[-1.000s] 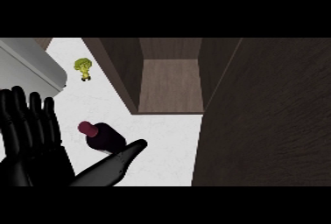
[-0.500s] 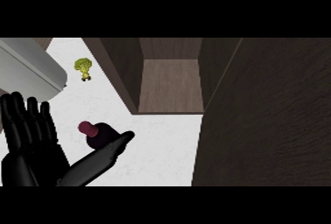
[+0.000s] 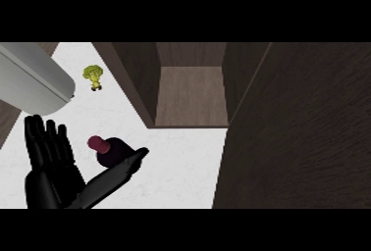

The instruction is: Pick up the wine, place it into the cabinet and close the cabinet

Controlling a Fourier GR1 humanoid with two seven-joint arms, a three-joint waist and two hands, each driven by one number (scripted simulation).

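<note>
A small green and yellow item that looks like a piece of broccoli (image 3: 92, 76) lies on the white surface (image 3: 181, 166) in the upper left part of the frame, close beside the blunt end of a large light grey object. The surface is pale with faint grey marbling and fills the left and lower middle of the view. This large light grey rounded object (image 3: 33, 81) enters from the left edge at the upper left and angles down toward the middle, its blunt end lying just below and left of the broccoli.
</note>
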